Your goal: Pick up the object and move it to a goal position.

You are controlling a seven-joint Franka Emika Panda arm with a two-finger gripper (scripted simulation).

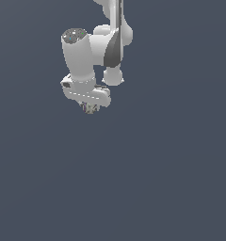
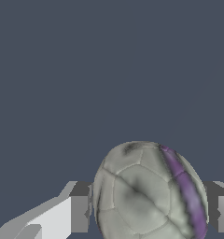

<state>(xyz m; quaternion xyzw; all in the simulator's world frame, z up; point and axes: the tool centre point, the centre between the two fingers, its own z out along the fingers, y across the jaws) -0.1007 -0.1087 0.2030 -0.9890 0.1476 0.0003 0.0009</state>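
Backdrop is flat, uniform slate grey in both views; no edges visible; gripper (image 1: 91, 107) clenched on the object (image 2: 149, 193), a pale panelled ball with purple stripe, between the fingers (image 2: 79, 214).

exterior view looks from afar at the arm; wrist view sits close behind the gripper (image 2: 149, 212), and both share the ball (image 1: 90, 108) it grips

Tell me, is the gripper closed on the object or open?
Shut on the object: in the wrist view, fingers press both its sides; it sits under the gripper.
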